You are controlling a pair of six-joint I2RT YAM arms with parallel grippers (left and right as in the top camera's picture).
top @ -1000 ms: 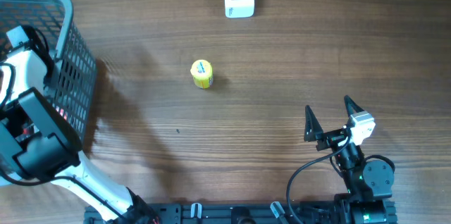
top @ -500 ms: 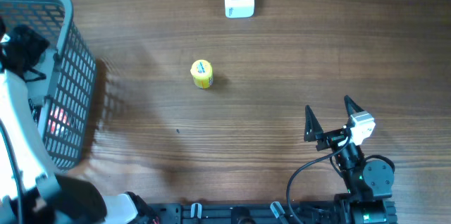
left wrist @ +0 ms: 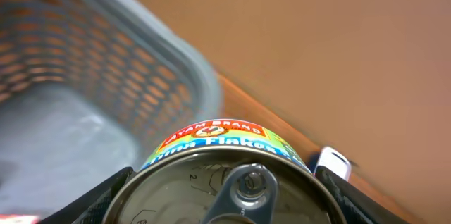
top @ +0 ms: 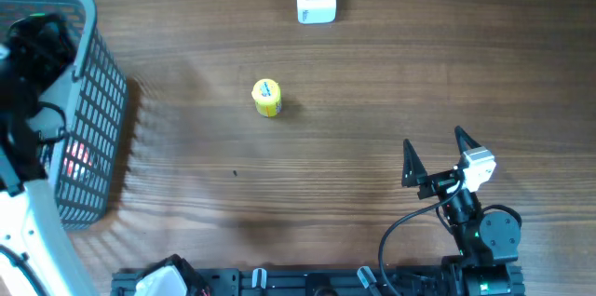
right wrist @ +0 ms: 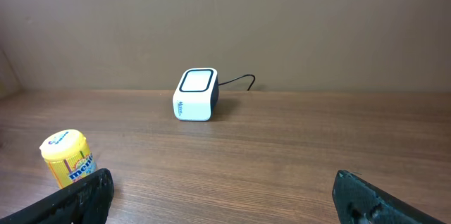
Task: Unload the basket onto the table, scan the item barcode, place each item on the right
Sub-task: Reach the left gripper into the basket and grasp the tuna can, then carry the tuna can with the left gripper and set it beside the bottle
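Left tool [left wrist: 225, 199] lifted round metal can [left wrist: 224, 148] above plastic mesh basket [left wrist: 184, 76].

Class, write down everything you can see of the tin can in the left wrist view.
The tin can is round, with a silvery lid, a ring pull and a bright label reading Ayam Brand. It is clamped at its sides between the left gripper's fingers, lid towards the camera, the grey mesh basket behind it.
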